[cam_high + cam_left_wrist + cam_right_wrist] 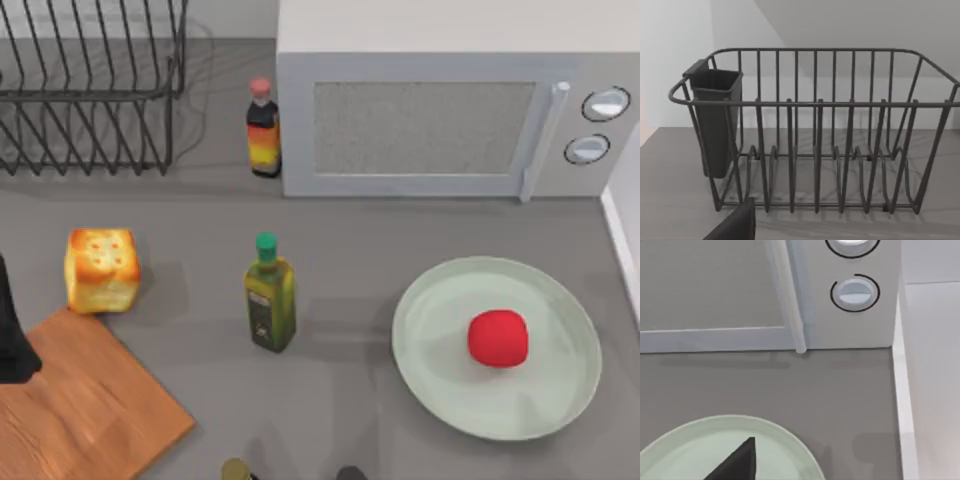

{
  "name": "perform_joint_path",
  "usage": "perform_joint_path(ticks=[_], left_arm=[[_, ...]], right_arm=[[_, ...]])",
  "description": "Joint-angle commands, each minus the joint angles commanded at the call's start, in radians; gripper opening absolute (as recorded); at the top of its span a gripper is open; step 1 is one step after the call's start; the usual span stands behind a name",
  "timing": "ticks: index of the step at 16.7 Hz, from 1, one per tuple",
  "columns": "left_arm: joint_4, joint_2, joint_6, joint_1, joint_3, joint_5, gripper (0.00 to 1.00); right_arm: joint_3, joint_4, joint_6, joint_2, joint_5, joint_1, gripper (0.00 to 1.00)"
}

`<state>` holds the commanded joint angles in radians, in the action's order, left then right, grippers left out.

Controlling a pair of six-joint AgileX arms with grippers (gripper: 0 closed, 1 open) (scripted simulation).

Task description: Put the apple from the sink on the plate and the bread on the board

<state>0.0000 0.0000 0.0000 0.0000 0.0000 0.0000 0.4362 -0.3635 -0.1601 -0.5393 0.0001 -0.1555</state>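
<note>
The red apple (pixel 498 338) lies on the pale green plate (pixel 425 300) at the right of the table, a little right of the plate's middle. The golden bread (pixel 101 270) stands on the grey table at the left, just beyond the far corner of the wooden board (pixel 90 410). A dark part of my left arm (pixel 12 335) shows at the left edge, over the board's left side. My left gripper (pixel 735 225) faces the dish rack. My right gripper (pixel 740 462) faces the plate (pixel 700 440) and the microwave. The sink is out of view.
A grey microwave (pixel 440 120) fills the back right. A wire dish rack (pixel 90 90) stands at the back left, with a sauce bottle (pixel 263 130) between them. An olive oil bottle (pixel 270 300) stands mid-table. A white raised edge (pixel 622 240) runs along the far right.
</note>
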Motion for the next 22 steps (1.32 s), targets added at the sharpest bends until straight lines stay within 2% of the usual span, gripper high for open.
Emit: perform_joint_path(ticks=[5, 9, 17, 22], left_arm=[[0.0, 0.0, 0.0, 0.0, 0.0, 0.0, 1.0], [0.0, 0.0, 0.0, 0.0, 0.0, 0.0, 1.0], [-0.006, 0.009, 0.004, -0.001, 0.007, -0.002, 1.0], [-0.126, 0.195, 0.078, -0.034, 0.159, -0.027, 1.0]], right_arm=[[-0.28, 0.232, 0.102, 0.35, 0.0, 0.1, 1.0], [-0.417, 0.346, 0.152, 0.515, 0.0, 0.148, 1.0], [-0.436, 0.363, 0.16, 0.539, 0.0, 0.156, 1.0], [-0.436, 0.363, 0.16, 0.539, 0.0, 0.156, 1.0]])
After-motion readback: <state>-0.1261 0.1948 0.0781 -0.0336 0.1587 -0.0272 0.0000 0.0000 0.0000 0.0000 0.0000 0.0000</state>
